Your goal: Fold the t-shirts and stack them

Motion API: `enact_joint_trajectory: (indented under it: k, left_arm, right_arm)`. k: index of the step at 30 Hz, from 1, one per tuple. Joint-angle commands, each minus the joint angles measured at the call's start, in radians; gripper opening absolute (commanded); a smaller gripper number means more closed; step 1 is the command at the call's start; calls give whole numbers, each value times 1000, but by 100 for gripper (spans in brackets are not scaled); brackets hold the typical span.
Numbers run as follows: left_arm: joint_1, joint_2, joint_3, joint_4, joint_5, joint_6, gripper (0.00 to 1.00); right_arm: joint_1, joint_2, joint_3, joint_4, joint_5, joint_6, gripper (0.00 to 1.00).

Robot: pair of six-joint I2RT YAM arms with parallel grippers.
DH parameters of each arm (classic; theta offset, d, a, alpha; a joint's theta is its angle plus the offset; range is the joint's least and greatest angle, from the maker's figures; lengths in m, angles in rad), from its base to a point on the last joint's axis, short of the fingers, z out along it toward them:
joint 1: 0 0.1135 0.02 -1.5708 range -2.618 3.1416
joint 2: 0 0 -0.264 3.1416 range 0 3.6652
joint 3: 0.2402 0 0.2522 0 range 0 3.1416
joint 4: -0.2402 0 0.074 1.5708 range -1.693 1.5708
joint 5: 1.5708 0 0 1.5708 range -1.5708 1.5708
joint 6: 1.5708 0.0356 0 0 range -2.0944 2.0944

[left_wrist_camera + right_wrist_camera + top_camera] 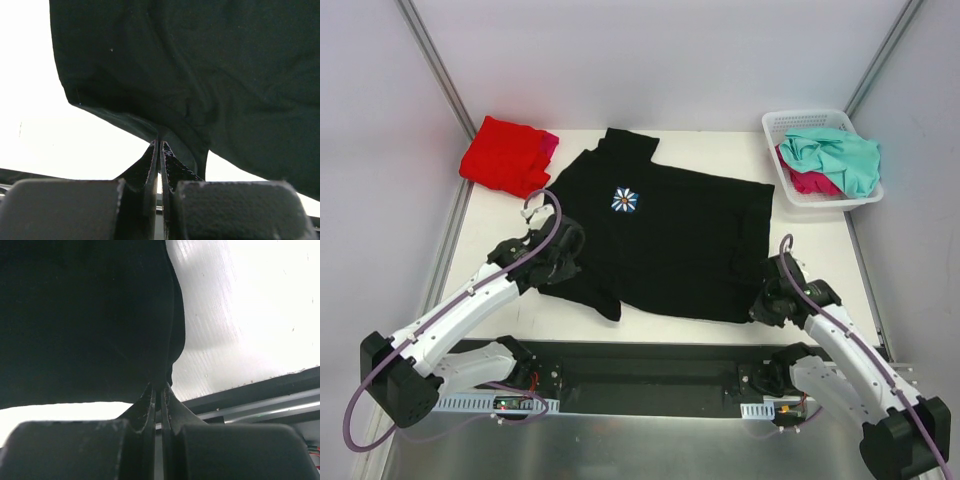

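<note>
Left fingers [150, 172] and right fingers [146, 410] are both pinched tight on near-side edges of the black t-shirt [670, 240], spread on the tabletop [710, 150]. Floppy, light cloth, so edge grips make sense, I'd say.

Spread centrally lies black daisy-print shirt [665, 235], folded red shirt [503, 155] far left

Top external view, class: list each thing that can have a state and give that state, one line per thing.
black t-shirt: spread out, unfolded, pinched at both near corners
red t-shirt: folded, far left
pink t-shirt: under the red one, only an edge showing
teal t-shirt: crumpled in the basket
magenta t-shirt: crumpled beneath the teal one
left gripper: shut on the black t-shirt
right gripper: shut on the black t-shirt
</note>
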Motion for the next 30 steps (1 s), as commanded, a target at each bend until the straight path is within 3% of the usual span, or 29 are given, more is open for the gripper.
enact_joint_trajectory:
  k: [1,6,16,30]
  left_arm:
    - [12,-59,-15,-37,13,7,0]
    - [9,-133,-31,-110,8,-19,0]
    - [-13,-441,61,-294,-111,-64,0]
    - [-13,-539,267,-385,-76,-67,0]
  right_arm:
    - [5,-87,47,-129,-24,12,1]
    - [6,-196,70,-226,-41,27,1]
    - [9,-400,174,-393,8,16,1]
    - [8,-514,251,-523,131,85,1]
